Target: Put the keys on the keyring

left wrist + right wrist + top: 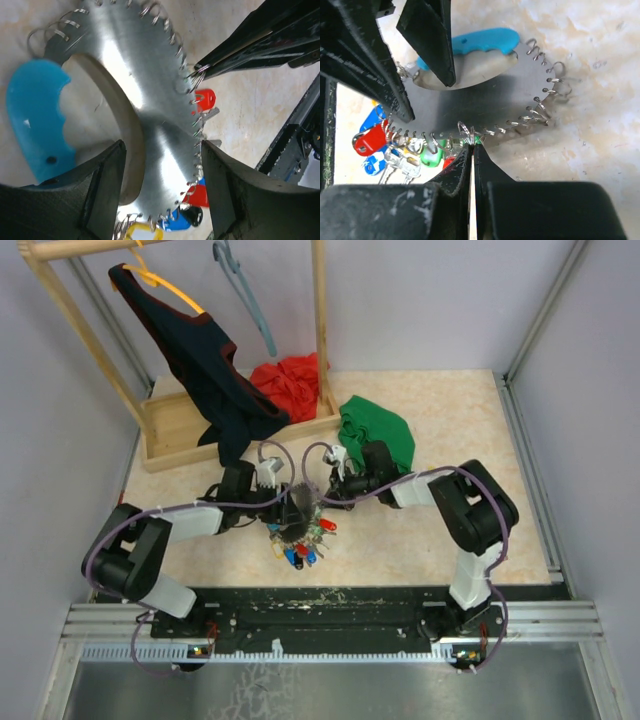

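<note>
The keyring (298,505) is a toothed silver disc with a light-blue plastic grip (35,115), lying on the table. My left gripper (162,190) is part open around its band, with one finger in the hole and one at the rim; both fingers (427,35) show in the right wrist view. Several keys with red, blue, yellow and green tags (300,545) are on wire loops on the rim (370,140). My right gripper (472,145) is shut on the small wire loop of a key at the disc's rim (485,100), with a green tag (431,156) just behind.
A wooden clothes rack (180,430) stands at the back left with a dark garment (200,370) on an orange hanger. A red cloth (290,380) lies at its base. A green cloth (378,430) lies behind the right arm.
</note>
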